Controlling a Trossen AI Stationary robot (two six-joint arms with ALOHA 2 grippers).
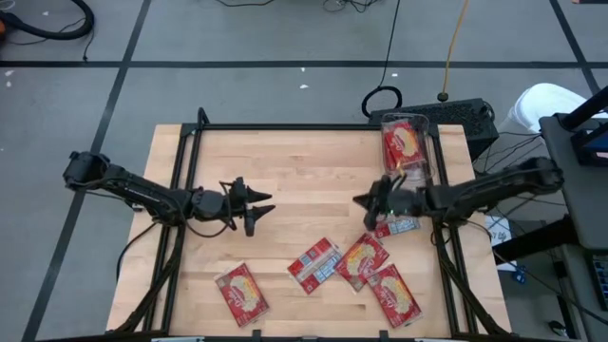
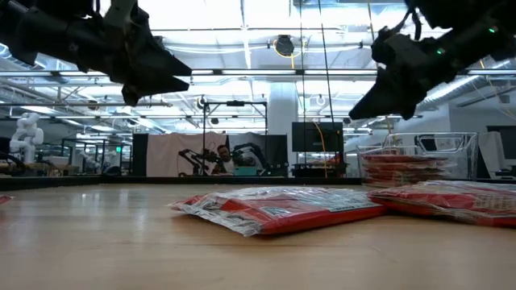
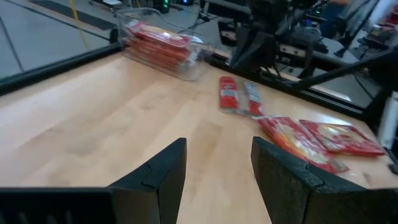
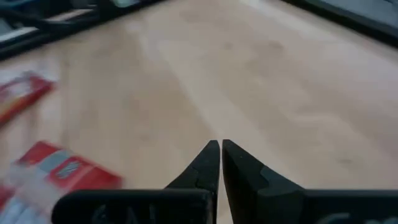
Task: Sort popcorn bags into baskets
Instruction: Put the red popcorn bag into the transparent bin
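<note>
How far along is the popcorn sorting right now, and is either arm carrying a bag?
Done: the clear basket at the table's far right corner already holds several stacked popcorn bags. In hand: nothing; the left gripper is open and empty above bare wood, the right gripper is shut and empty. Left: five loose bags lie on the table's near half, one partly under the right arm.
</note>
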